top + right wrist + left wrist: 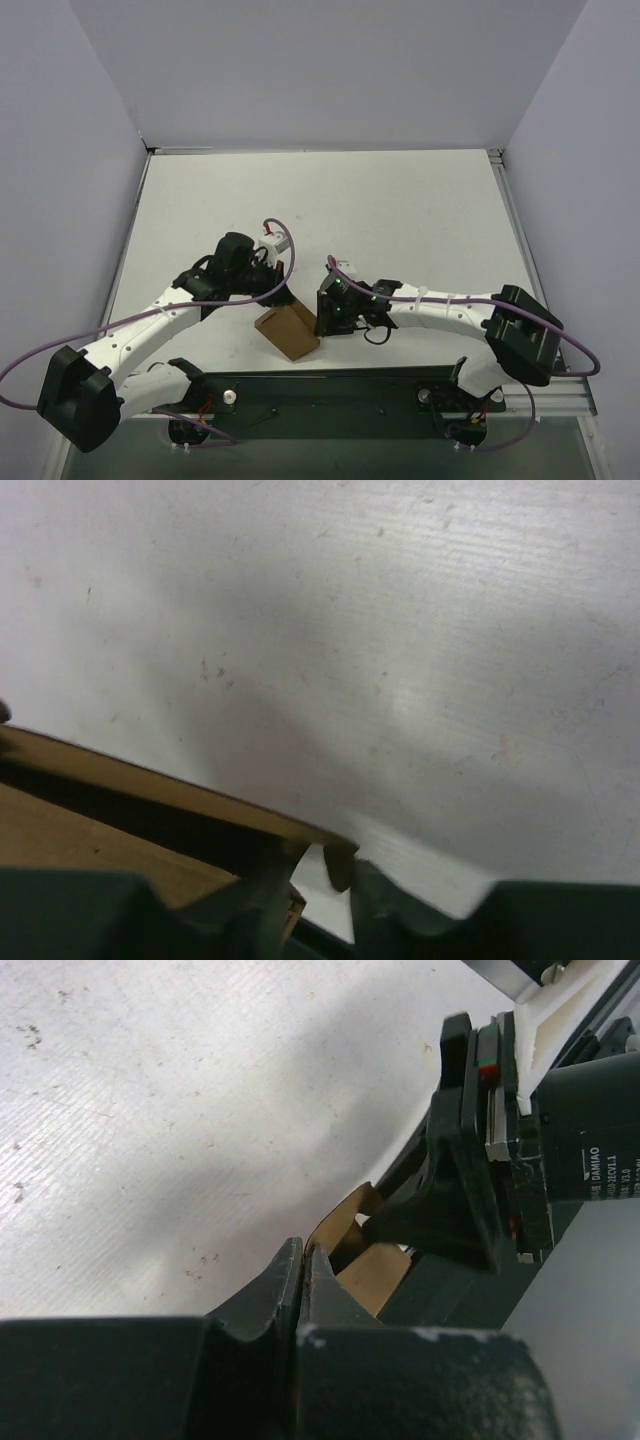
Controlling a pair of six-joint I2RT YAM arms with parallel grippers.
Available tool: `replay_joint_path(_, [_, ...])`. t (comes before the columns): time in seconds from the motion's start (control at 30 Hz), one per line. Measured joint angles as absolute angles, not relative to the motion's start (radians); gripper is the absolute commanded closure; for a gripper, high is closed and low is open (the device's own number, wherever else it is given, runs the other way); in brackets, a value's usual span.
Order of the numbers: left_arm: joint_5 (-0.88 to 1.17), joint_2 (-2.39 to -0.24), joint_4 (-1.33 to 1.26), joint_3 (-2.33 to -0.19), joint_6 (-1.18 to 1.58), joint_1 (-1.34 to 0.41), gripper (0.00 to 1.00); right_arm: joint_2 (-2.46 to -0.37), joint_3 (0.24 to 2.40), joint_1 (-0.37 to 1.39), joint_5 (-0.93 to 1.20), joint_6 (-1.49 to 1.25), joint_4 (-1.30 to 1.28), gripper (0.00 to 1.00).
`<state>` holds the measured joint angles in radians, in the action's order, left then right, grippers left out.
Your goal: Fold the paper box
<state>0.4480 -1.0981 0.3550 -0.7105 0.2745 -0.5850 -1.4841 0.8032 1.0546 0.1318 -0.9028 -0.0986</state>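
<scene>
While the small brown cardboard paper box [289, 331] sits on the white table [400, 220] largely formed, we judge flap closure outstanding. The left gripper [305, 1252] pinches a flap [345, 1215], and the right gripper [322, 868] jaws stand slightly apart.

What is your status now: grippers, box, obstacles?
Left gripper shut, pinching a flap of the paper box. Right gripper slightly open at the box edge. No obstacle seen.

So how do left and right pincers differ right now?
The left pincer is shut, pinching a flap of the brown cardboard paper box; right pincer stands slightly open, white table showing through its gap. Left meets the box's far end, right its right side. Both black, both at the box.
</scene>
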Motion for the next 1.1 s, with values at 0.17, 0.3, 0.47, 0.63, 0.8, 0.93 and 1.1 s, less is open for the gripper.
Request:
replay_joint_path(0.17, [0.511, -1.098, 0.331, -0.709, 0.26, -0.588, 1.0, -1.401, 0.804, 1.042, 0.139, -0.844, -0.119, 0.29])
replay_joint_path(0.3, [0.579, -1.098, 0.267, -0.707, 0.254, -0.588, 1.0, -1.254, 0.793, 0.982, 0.211, -0.729, -0.083, 0.13])
replay_joint_path(0.47, [0.654, -1.098, 0.207, -0.703, 0.255, -0.59, 1.0, -1.128, 0.771, 0.948, 0.319, -0.513, -0.052, 0.01])
replay_joint_path(0.63, [0.708, -1.1, 0.167, -0.698, 0.255, -0.59, 1.0, -1.12, 0.74, 0.949, 0.363, -0.353, -0.039, 0.0])
replay_joint_path(0.8, [0.742, -1.1, 0.15, -0.694, 0.256, -0.59, 1.0, -1.142, 0.731, 0.963, 0.36, -0.258, -0.02, 0.0])
replay_joint_path(0.93, [0.745, -1.1, 0.145, -0.693, 0.256, -0.59, 1.0, -1.178, 0.731, 1.01, 0.341, -0.215, -0.003, 0.0])
replay_joint_path(1.1, [0.725, -1.1, 0.146, -0.692, 0.255, -0.59, 1.0, -1.223, 0.731, 1.089, 0.269, -0.205, 0.004, 0.1])
